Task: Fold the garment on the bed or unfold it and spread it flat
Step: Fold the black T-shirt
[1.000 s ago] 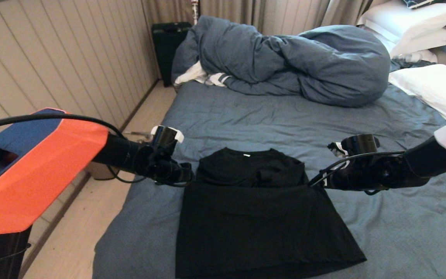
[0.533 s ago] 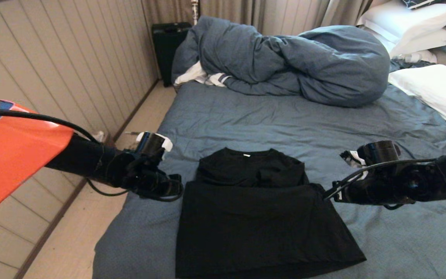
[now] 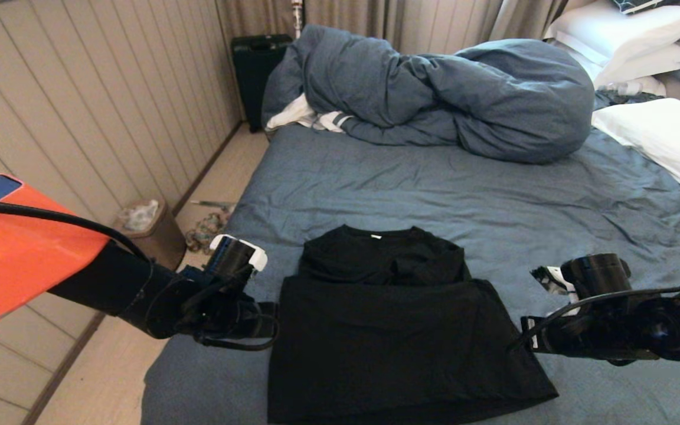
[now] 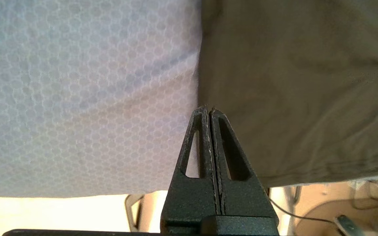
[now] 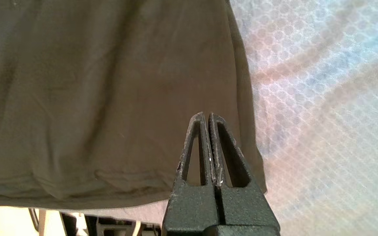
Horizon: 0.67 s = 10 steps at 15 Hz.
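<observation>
The garment (image 3: 399, 336), a black T-shirt, lies on the bed (image 3: 434, 183) near its front edge. Its lower part is folded up over the chest, and the collar with a white label (image 3: 376, 236) shows beyond the fold. My left gripper (image 3: 270, 321) is shut and empty just off the shirt's left side edge. In the left wrist view its tips (image 4: 208, 109) sit where cloth (image 4: 290, 82) meets sheet (image 4: 77, 98). My right gripper (image 3: 526, 343) is shut and empty at the shirt's right side. Its tips (image 5: 205, 115) hang over the cloth (image 5: 94, 98) close to the edge.
A bunched blue-grey duvet (image 3: 434, 88) fills the far end of the bed, with white pillows (image 3: 664, 136) at the right. A black suitcase (image 3: 254, 71) stands by the panelled wall. A waste bin (image 3: 145, 227) and small clutter (image 3: 204, 227) are on the floor left of the bed.
Both arms have drawn back from the level of the fold's top edge toward the bed's near edge, along the shirt's sides. The shirt has not moved.
</observation>
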Available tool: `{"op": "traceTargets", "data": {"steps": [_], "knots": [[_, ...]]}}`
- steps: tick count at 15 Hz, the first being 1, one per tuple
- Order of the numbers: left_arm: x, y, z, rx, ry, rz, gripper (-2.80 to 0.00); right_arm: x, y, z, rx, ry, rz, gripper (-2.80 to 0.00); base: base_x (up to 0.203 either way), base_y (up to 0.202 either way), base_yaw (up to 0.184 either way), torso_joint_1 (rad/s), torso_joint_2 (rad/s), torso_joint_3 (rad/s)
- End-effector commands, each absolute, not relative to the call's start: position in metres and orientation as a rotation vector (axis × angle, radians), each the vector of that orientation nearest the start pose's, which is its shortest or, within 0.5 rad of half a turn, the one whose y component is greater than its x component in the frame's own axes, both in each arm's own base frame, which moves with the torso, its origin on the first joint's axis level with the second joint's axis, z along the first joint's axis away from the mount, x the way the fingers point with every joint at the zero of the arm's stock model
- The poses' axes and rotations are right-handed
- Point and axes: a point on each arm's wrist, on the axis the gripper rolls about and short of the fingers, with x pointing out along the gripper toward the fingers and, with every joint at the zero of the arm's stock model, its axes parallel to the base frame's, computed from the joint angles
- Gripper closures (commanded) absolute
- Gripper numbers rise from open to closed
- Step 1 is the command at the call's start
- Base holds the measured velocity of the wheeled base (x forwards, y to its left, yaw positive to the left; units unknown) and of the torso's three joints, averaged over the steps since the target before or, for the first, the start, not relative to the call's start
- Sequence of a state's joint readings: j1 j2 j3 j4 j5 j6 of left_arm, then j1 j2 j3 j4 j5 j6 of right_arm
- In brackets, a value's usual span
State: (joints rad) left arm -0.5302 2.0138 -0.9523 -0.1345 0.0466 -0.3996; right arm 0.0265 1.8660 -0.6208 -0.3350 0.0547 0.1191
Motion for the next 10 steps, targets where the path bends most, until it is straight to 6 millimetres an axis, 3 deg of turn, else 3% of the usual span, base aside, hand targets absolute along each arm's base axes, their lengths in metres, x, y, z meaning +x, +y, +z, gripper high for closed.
{"op": "traceTargets", "data": {"steps": [1,7,10], "knots": [[0.293,-0.177,0.068,-0.079,0.973,-0.254,0.00,0.271,0.008,0.055,0.124,0.941,0.019,0.00,0.000,0.000,0.000,0.000,0.00,0.000],[0.296,-0.193,0.053,-0.023,0.949,-0.228,0.00,0.275,0.000,0.050,0.139,0.926,-0.010,0.00,0.000,0.000,0.000,0.000,0.00,0.000],[0.286,-0.196,0.046,-0.003,0.973,-0.231,0.00,0.273,-0.001,0.046,0.143,0.942,-0.013,0.00,0.000,0.000,0.000,0.000,0.00,0.000]]}}
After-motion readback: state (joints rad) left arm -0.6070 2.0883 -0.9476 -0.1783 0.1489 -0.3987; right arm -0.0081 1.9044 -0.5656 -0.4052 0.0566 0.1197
